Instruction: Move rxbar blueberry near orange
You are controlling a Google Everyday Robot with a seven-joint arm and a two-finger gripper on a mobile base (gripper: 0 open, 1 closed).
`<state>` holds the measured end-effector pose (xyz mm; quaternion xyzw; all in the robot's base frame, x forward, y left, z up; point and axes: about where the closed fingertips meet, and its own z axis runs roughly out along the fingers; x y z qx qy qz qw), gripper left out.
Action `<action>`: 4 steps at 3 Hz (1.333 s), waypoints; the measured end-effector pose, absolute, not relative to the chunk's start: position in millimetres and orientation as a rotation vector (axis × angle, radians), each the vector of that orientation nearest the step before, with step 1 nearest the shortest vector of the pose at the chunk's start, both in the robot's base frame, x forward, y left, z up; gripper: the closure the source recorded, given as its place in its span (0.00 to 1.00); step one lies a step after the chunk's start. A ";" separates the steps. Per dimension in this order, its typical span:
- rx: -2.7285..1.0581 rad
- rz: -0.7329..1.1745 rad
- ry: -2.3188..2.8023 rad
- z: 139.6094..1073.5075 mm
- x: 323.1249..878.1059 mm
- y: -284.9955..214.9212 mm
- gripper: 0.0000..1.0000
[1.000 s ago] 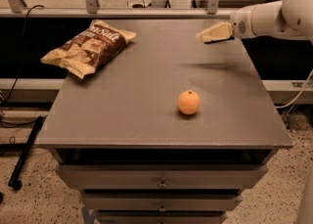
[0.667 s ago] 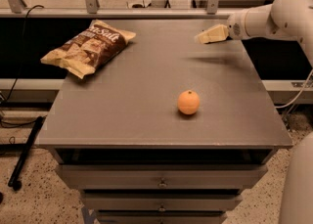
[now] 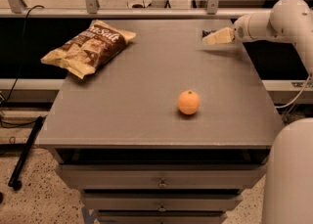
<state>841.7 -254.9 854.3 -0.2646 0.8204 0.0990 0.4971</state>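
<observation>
A grey table (image 3: 146,78) fills the middle of the scene, with a stack of drawers (image 3: 161,183) under its front edge. From the right, a white robot arm (image 3: 274,21) reaches in over the table's far right corner. At its end is a cream-coloured gripper (image 3: 211,38), pointing left and sitting low over the tabletop. From where I stand I cannot tell whether the gripper is parted or clamped.

Right at the gripper's tip, on its far side, a small dark navy sliver shows: the rxbar blueberry (image 3: 207,33). Most of it is hidden behind the gripper. I cannot tell whether it lies on the table or is lifted off it.

The orange (image 3: 189,102) sits alone on the table, nearer the front edge and a little right of centre. It is well apart from the bar and the gripper.

A large brown-and-cream chip bag (image 3: 90,47) lies crumpled at the far left corner, well away from both. A rounded white part of the robot's body (image 3: 291,174) stands at the lower right, beside the table.
</observation>
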 end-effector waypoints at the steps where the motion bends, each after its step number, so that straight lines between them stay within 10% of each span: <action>1: -0.621 0.234 1.994 845.8 850.9 -262.1 0.00; 4: -0.635 0.285 2.002 835.3 851.0 -255.1 0.73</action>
